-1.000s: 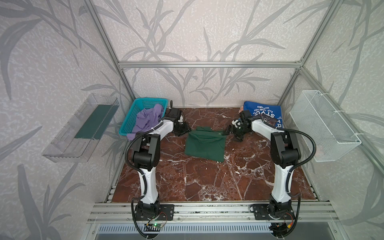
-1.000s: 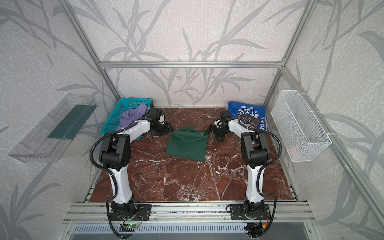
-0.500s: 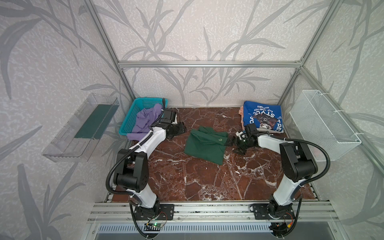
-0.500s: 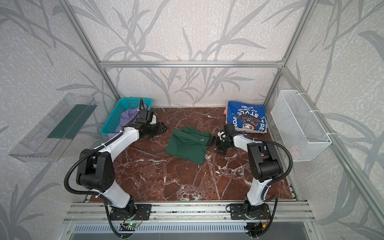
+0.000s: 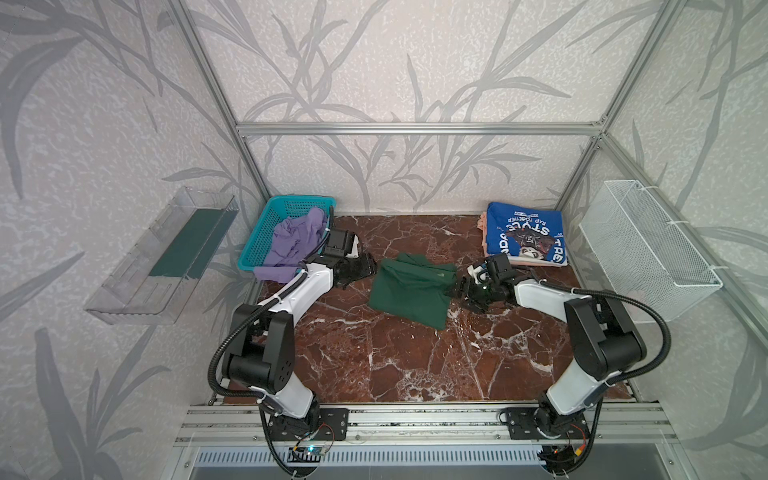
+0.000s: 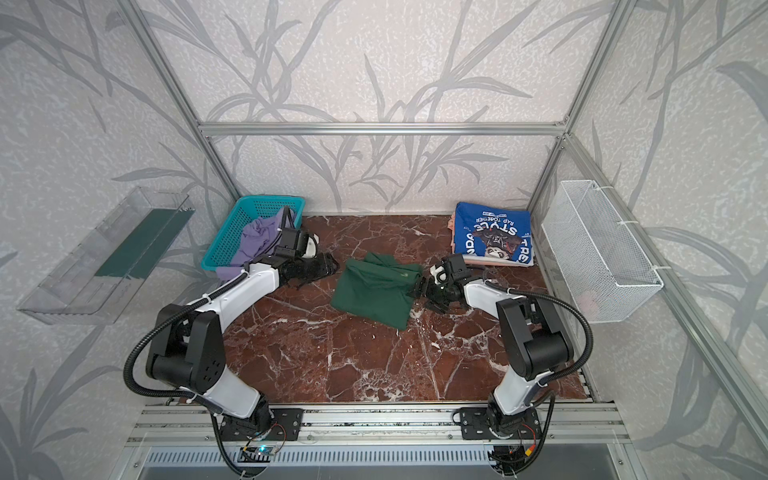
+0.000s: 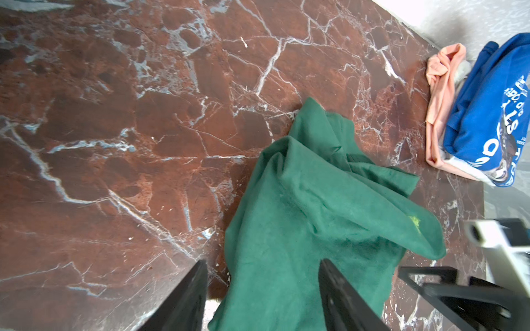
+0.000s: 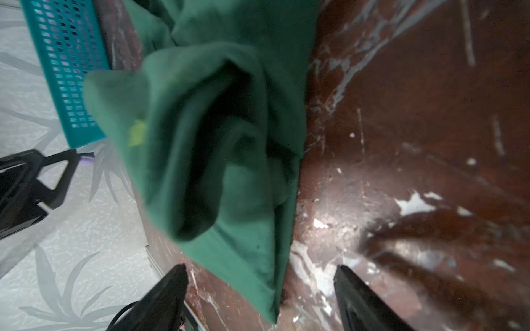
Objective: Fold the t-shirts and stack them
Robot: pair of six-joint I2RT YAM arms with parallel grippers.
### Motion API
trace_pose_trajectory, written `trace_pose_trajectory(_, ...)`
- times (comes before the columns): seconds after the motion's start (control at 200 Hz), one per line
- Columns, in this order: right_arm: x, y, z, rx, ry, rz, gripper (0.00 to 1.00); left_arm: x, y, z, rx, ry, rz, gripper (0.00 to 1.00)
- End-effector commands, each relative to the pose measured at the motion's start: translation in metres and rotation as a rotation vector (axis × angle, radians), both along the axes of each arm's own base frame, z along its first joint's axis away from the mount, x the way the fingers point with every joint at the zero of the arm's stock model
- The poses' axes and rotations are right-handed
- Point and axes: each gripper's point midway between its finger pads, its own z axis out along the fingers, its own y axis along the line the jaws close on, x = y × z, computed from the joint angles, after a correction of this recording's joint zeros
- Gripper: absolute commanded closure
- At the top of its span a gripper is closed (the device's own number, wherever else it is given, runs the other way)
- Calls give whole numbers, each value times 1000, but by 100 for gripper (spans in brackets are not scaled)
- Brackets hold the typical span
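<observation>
In both top views I see the dark green t-shirt [image 5: 409, 291] lying loosely folded on the marble table [image 5: 395, 357], to the right of the turquoise basket [image 5: 259, 245] and clear of it. My left gripper [image 5: 365, 268] sits between the basket and the shirt, its tip right at the shirt's basket-side edge. My right gripper [image 5: 457, 289] is at the opposite edge, the side turned away from the basket. The lavender t-shirt [image 5: 293, 241] spills over the basket's near rim. Well away from the basket, in the far corner past the green shirt, the blue t-shirt [image 5: 525, 239] lies folded on top of the peach t-shirt [image 5: 482, 235]. From the left wrist camera, the left gripper [image 7: 262, 262] is released: its black fingers [image 7: 195, 286] stand apart, and the green shirt [image 7: 315, 215] runs up through the gap and on beyond the tips, rumpled into ridges. From the right wrist camera the picture is blurred, but the right gripper [image 8: 259, 268] is plainly released too, jaws spread wide. The shirt's [image 8: 218, 143] lower edge lies in the gap just past the tips, a rolled fold bulges toward the lens, and the basket [image 8: 66, 57] shows beyond the cloth.
</observation>
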Motion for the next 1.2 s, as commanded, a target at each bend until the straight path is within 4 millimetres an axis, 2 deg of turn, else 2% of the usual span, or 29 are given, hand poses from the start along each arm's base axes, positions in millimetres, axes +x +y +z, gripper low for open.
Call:
trace_pose_trajectory(0.0,14,-4,-13,-136,-8,11,23,-3,-6,8,-29,-23,-19,37)
trace_pose_trajectory(0.13,22,-1,-22,-197,4,35,29,-6,-9,7,-40,-19,-26,37)
trace_pose_trajectory(0.435,60,9,-24,-189,-39,-15,41,-8,-9,2,-39,-12,-31,37)
trace_pose_trajectory(0.475,65,12,-24,-177,-37,-17,47,-7,-9,2,-41,-12,-33,37)
trace_pose_trajectory(0.565,74,24,-27,-115,-30,-16,70,-8,-12,-1,-49,-4,-45,37)
trace_pose_trajectory(0.64,83,34,-30,-52,-38,-28,82,-8,-13,-5,-58,2,-48,37)
trace_pose_trajectory(0.715,91,41,-33,-21,-35,-27,99,-9,-14,-9,-61,15,-48,37)
trace_pose_trajectory(0.775,96,44,-32,-11,-34,-27,100,-10,-14,-9,-63,15,-47,37)
trace_pose_trajectory(0.915,108,44,-11,-43,-69,-2,100,-14,-12,-7,-58,8,-46,37)
trace_pose_trajectory(1.195,134,27,74,-176,-227,88,100,-19,-11,-1,-63,-8,-45,37)
